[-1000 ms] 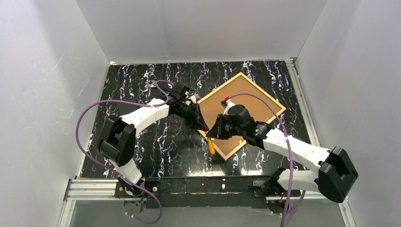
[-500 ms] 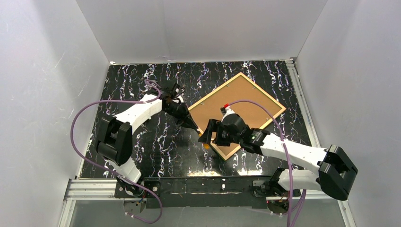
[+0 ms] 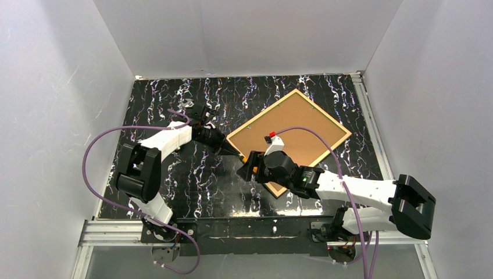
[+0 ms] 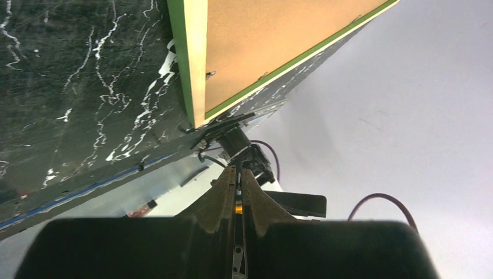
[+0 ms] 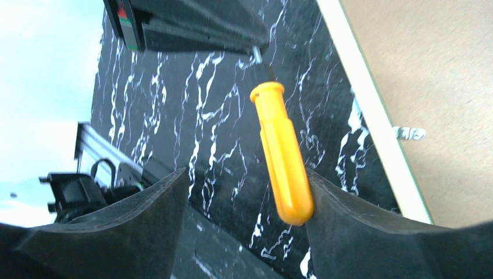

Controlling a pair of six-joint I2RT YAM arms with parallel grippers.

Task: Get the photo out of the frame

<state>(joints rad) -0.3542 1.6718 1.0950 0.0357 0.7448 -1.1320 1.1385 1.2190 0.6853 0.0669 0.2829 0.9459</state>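
Note:
The frame [image 3: 334,135] lies face down on the black marbled table, its brown backing board [image 3: 290,125] up. Its green front edge [image 4: 187,58] and pale wood back rim [image 5: 372,116] show in the wrist views. The photo is hidden under the board. My left gripper [image 3: 236,153] is shut on the thin metal shaft of a screwdriver just off the frame's near-left edge. The screwdriver's orange handle [image 5: 282,157] hangs between the open jaws of my right gripper [image 5: 247,180], resting against the right-hand finger [image 5: 349,215]. In the top view the right gripper [image 3: 247,168] faces the left one tip to tip.
A small metal retaining tab [image 5: 410,132] sits on the board near the frame's rim. White walls close in the table on three sides. An aluminium rail [image 3: 232,229] runs along the near edge, and purple cables [image 3: 104,145] loop off both arms.
My right gripper has opened from a shut grip round the orange handle. Both grippers have shifted left along the frame's near-left edge, and the left gripper has stayed shut.

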